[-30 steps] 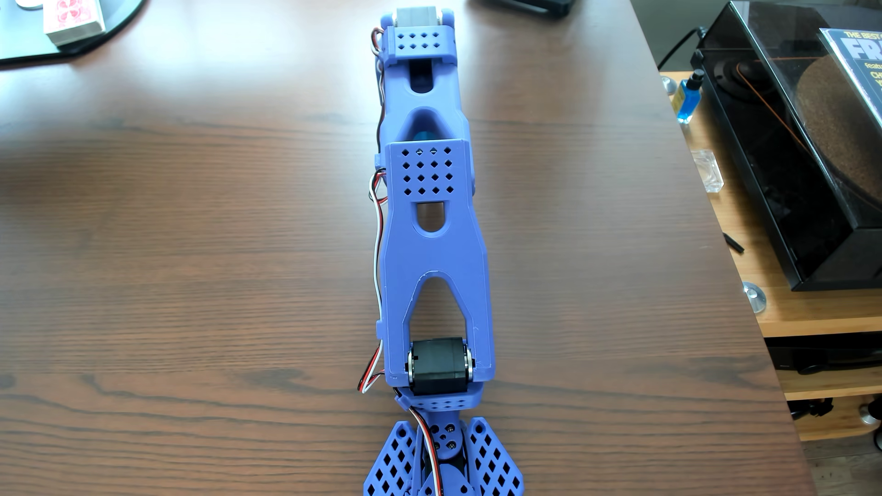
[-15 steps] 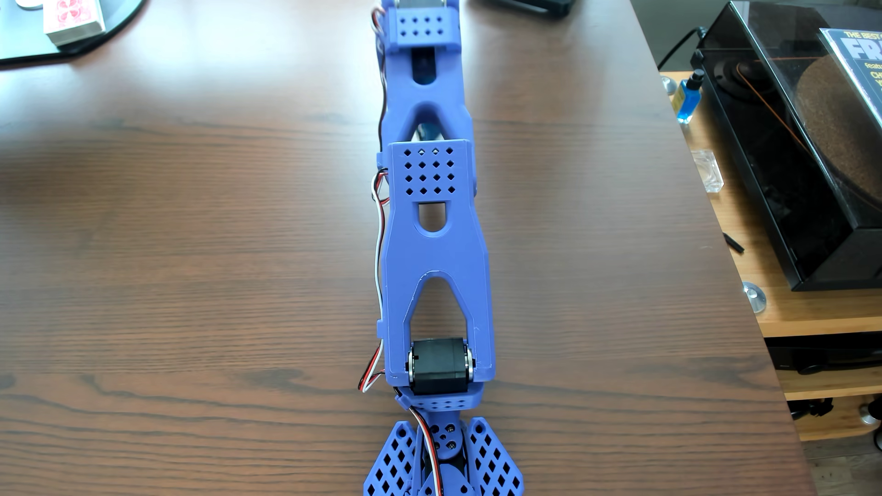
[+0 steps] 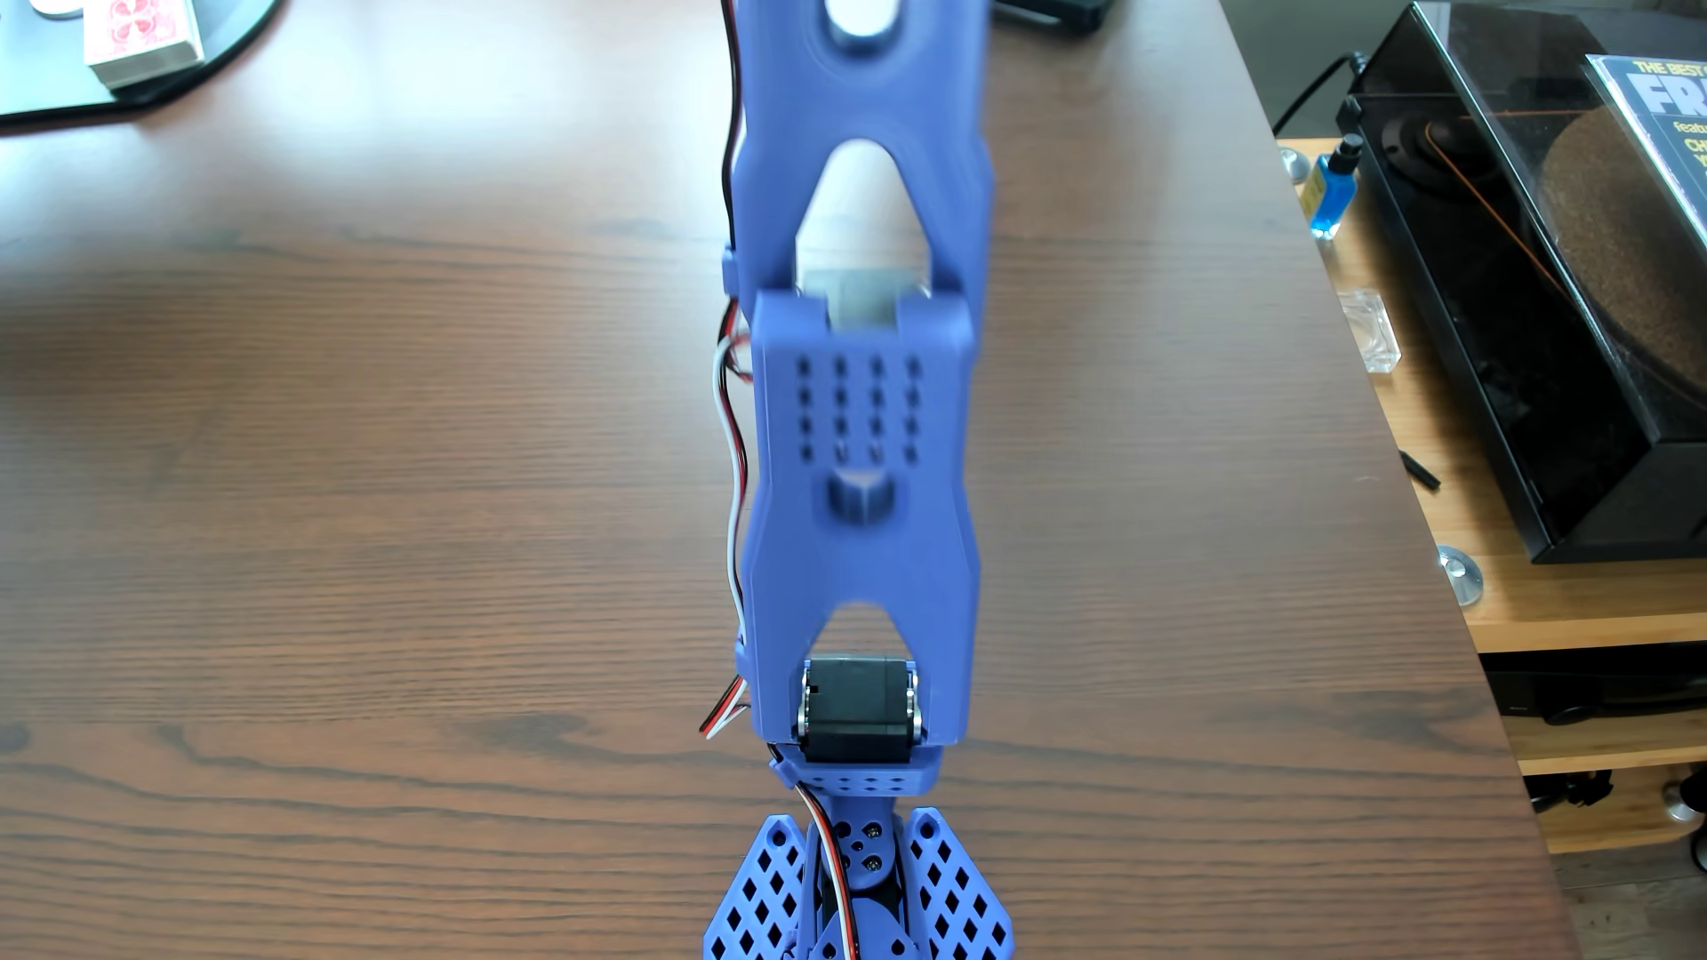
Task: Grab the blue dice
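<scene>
**Blue arm stretches up the middle of the view; end effector out of view**

The blue 3D-printed plastic arm (image 3: 864,443) runs from its perforated base (image 3: 859,909) at the bottom edge straight up the centre of the other view and passes out at the top edge. Its upper links are blurred. A black servo motor (image 3: 859,706) sits in the fork of the lower link, and a grey servo (image 3: 864,295) shows at the next joint above. Red, white and black wires (image 3: 734,480) trail along the arm's left side in this view.

The end effector lies beyond the top edge, so whether it is released or clenched cannot be seen. The blue dice is nowhere visible on the brown wood-grain worktop (image 3: 369,462); where it lies cannot be told.

At the top left corner a boxed deck of red-backed playing cards (image 3: 143,37) rests on a dark mat (image 3: 231,42). To the right of the worktop stands a lighter wooden shelf unit (image 3: 1589,618) carrying a black turntable with a smoked clear lid (image 3: 1524,305); a small bottle of blue liquid (image 3: 1330,189) stands just beside the turntable's left side, and a small clear glass dish (image 3: 1372,332) lies below the bottle in the picture.
</scene>
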### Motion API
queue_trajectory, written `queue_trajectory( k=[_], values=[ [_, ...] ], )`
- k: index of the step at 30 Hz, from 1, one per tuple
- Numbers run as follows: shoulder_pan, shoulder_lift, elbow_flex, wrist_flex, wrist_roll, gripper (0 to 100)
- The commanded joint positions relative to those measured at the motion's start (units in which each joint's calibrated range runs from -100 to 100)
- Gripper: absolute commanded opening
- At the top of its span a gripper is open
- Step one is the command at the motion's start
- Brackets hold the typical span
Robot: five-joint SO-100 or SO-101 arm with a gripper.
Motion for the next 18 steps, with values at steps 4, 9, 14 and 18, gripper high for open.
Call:
queue_trajectory(
  k=[4,9,14,18],
  values=[
    [-2.4,-32.1,22.6,1.7,-0.6,2],
    [-5.7,-44.7,42.9,1.5,-0.9,2],
    [-9.5,-53.8,60.4,0.0,-0.7,2],
    [-10.0,-60.8,76.6,-9.3,-0.8,1]
  ],
)
